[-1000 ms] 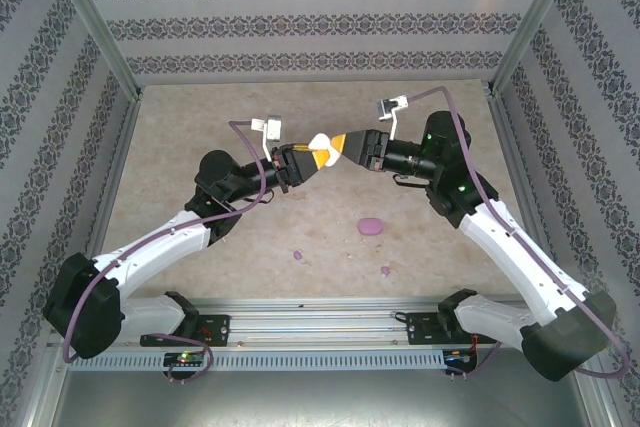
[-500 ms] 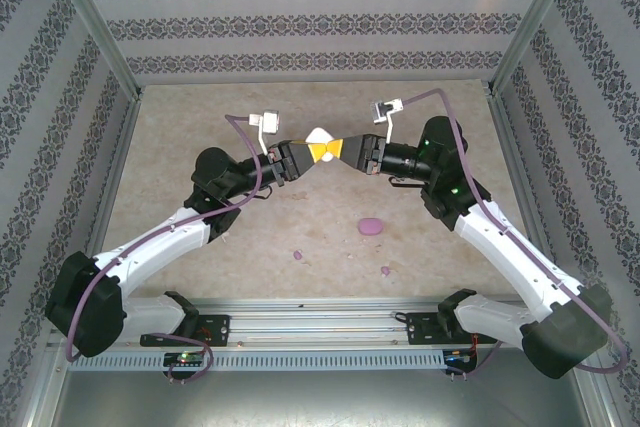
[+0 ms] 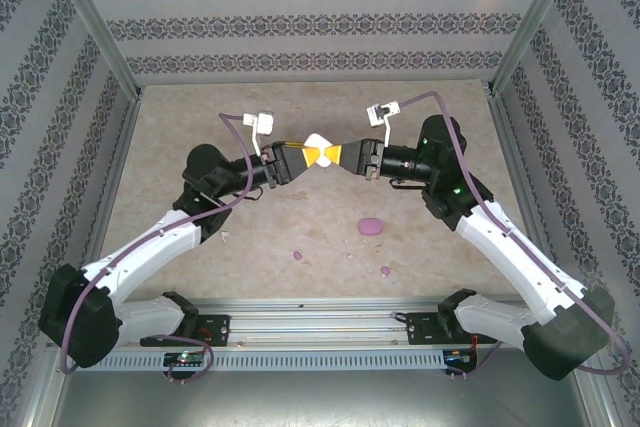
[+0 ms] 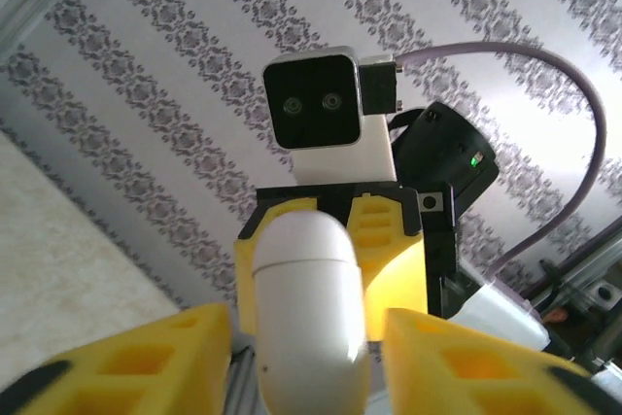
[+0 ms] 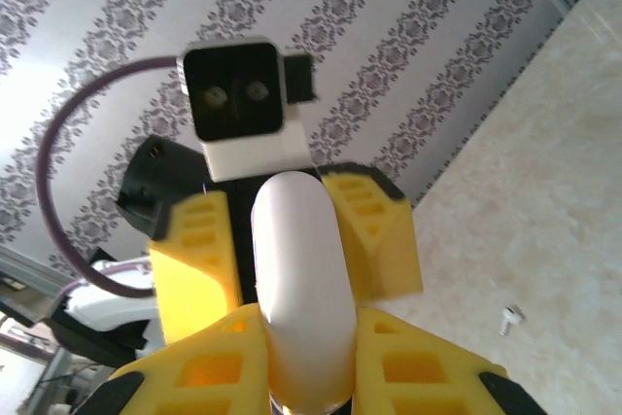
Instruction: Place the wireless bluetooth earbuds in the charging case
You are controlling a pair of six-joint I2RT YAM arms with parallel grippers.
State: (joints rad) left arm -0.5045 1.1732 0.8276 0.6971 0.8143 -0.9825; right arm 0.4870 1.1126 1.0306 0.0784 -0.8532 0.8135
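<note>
While both arms reach to upper centre, tips facing, R gripper [image 3: 338,154] pinches white case [image 3: 318,143]; L gripper [image 3: 298,154] jaws parted, just off it.

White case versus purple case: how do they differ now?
The white case hangs above the table, pinched in the right hand; the purple case lies free on the table. The white case is farther out; the purple case nearer the table's front edge. Both are smooth, rounded.

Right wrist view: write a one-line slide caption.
Right gripper clamps a white charging case in mid-air; the left gripper stands open around its far end.
</note>
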